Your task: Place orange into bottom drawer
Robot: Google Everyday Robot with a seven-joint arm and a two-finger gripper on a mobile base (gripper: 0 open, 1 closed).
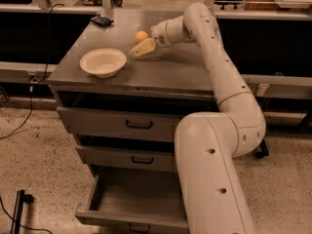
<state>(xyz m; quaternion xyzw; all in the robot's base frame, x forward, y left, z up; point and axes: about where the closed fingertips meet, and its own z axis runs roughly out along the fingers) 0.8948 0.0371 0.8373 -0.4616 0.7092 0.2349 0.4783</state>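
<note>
The orange (pixel 141 36) sits on the grey cabinet top (pixel 165 69), behind and right of the cream bowl (pixel 103 62). My gripper (pixel 137 50) reaches over the top from the right, its yellowish fingers low just in front of the orange and apart from it, holding nothing. The bottom drawer (pixel 134 195) is pulled out below; its flat grey floor shows nothing in it. My arm's base hides its right part.
Two upper drawers (pixel 139 125) with dark handles are closed. A small dark object (pixel 101 20) lies at the back left of the top. A railing and shelves stand behind the cabinet. A cable runs down the floor at left.
</note>
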